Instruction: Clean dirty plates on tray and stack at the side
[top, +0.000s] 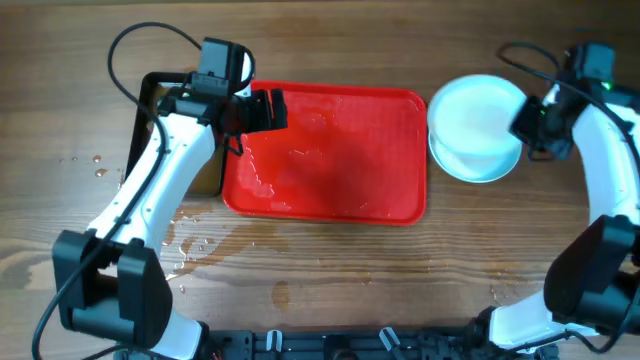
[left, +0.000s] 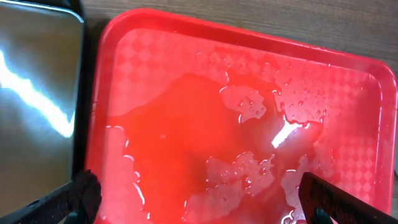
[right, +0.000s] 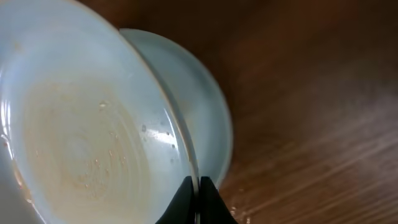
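Right pincer (right: 197, 200) tight on plate (right: 81, 124) rim

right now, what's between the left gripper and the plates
Between the left gripper and the plates lies only the red tray, wet but carrying nothing, as the overhead view shows.

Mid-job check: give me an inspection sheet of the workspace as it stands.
Surface: wooden table, water drops and wet patches in front of the tray and at left.
Job's things: red tray holds no plates, pooled water on it; plates stacked right of it; top plate has a faint beige film at centre.
Clutter: black pan left of the tray.
Claws: left claw open over the tray's left end; right claw pinching the top plate's rim.
Cables: black cable loops behind the left arm; second cable behind the right.
Surroundings: nothing seen.
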